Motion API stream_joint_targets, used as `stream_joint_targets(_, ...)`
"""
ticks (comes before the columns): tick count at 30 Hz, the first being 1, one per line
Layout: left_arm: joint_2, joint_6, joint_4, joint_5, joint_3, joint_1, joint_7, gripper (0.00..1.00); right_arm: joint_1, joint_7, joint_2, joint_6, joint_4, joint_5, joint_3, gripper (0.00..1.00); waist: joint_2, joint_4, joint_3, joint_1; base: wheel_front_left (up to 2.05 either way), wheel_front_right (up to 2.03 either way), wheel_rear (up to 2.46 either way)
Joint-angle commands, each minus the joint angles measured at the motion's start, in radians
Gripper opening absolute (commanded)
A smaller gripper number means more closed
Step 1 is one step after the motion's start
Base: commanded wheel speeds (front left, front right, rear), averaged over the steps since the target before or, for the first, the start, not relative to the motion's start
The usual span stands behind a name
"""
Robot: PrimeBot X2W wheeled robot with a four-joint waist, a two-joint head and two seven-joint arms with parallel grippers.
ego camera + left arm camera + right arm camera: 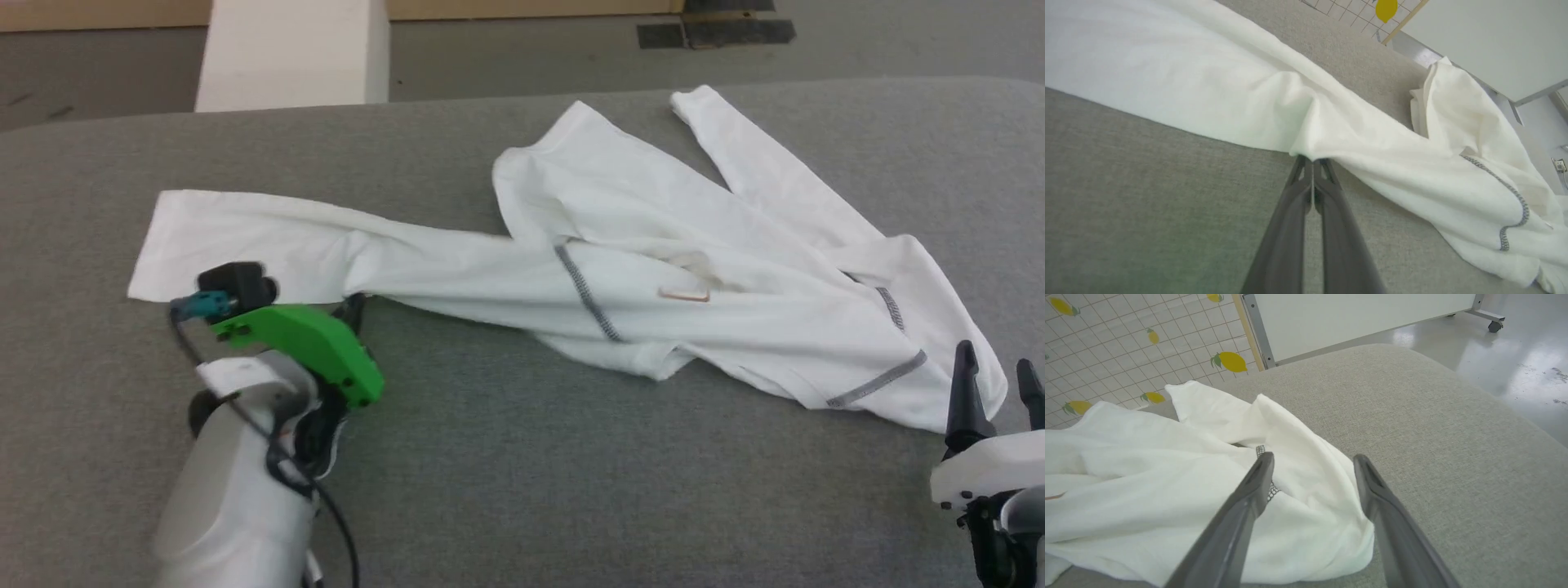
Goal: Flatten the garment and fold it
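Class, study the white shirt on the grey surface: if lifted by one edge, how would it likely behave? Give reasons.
Probably floppy: the garment lies in soft folds and puckers where the left gripper pinches it. Likely light, being thin cloth. It would probably drag rather than slide freely on the textured grey surface.

I work over a grey woven surface [490,490] with a rounded far edge. Beyond it I see a white box [286,53] and dark mats [718,31] lying on the floor. My right wrist view shows lemon-printed tiles [1126,343] (thin grid lines), a white panel [1355,318] on a wheeled metal frame, and glossy floor [1515,367].
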Motion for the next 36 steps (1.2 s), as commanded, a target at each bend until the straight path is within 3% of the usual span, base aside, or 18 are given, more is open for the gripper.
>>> stream_joint_targets(1, 0.025, 0.014, -0.035, -0.011, 0.027, 0.041, -0.013, 0.00, 0.006, 0.002, 0.000, -0.002, 0.002, -0.001, 0.006, 1.00, 0.0000, 0.048, -0.040, 0.0000, 0.00, 0.00, 0.00)
stream_joint_targets(5, 0.083, 0.064, -0.167, -0.035, 0.106, 0.162, -0.015, 0.00, 0.014, 0.007, 0.000, -0.002, 0.002, -0.005, 0.013, 1.00, 0.0000, 0.070, -0.060, 0.0000, 0.00, 0.00, 0.00)
stream_joint_targets(10, 0.144, 0.174, -0.347, -0.036, 0.200, 0.334, 0.023, 0.00, 0.019, 0.015, 0.000, -0.002, -0.007, -0.012, 0.011, 1.00, 0.0000, 0.084, -0.065, 0.0000, 0.00, 0.00, 0.00)
stream_joint_targets(11, 0.156, 0.221, -0.379, -0.026, 0.196, 0.409, 0.083, 0.00, 0.023, 0.016, 0.000, -0.002, -0.006, -0.010, 0.014, 1.00, 0.0000, 0.087, -0.064, 0.0000, 0.00, 0.00, 0.00)
stream_joint_targets(14, 0.141, 0.236, -0.367, -0.035, 0.187, 0.438, 0.106, 0.00, 0.023, 0.016, 0.000, -0.002, 0.000, -0.006, 0.020, 1.00, 0.0000, 0.084, -0.064, 0.0000, 0.00, 0.00, 0.00)
stream_joint_targets(15, 0.124, 0.231, -0.372, -0.052, 0.194, 0.437, 0.097, 1.00, 0.022, 0.017, 0.000, -0.002, 0.002, -0.006, 0.023, 1.00, 0.0000, 0.082, -0.065, 0.0000, 0.00, 0.00, 0.00)
stream_joint_targets(20, 0.119, 0.206, -0.442, -0.038, 0.233, 0.414, -0.030, 1.00, 0.019, 0.020, 0.000, -0.002, -0.004, -0.008, 0.026, 1.00, 0.0000, 0.074, -0.073, 0.0000, 0.00, 0.00, 0.00)
stream_joint_targets(24, 0.155, 0.177, -0.512, 0.091, 0.222, 0.403, -0.226, 1.00, 0.024, 0.029, 0.000, -0.002, -0.011, -0.012, 0.035, 1.00, 0.0000, 0.071, -0.077, 0.0000, 0.00, 0.00, 0.00)
stream_joint_targets(28, 0.176, 0.126, -0.518, 0.249, 0.121, 0.413, -0.412, 1.00, 0.034, 0.065, 0.000, -0.002, -0.034, -0.034, 0.070, 1.00, 0.0000, 0.073, -0.071, 0.0000, 0.00, 0.00, 0.00)
stream_joint_targets(32, 0.137, 0.116, -0.493, 0.319, 0.046, 0.413, -0.476, 1.00, -0.018, 0.166, 0.000, -0.002, -0.085, -0.068, 0.152, 1.00, 0.0000, 0.069, -0.053, 0.0000, 0.00, 0.00, 0.00)
stream_joint_targets(36, 0.100, 0.094, -0.452, 0.325, 0.016, 0.388, -0.492, 1.00, -0.144, 0.358, 0.000, -0.002, -0.083, -0.131, 0.261, 1.00, 0.0000, 0.085, -0.020, 0.0000, 0.00, 0.00, 0.00)
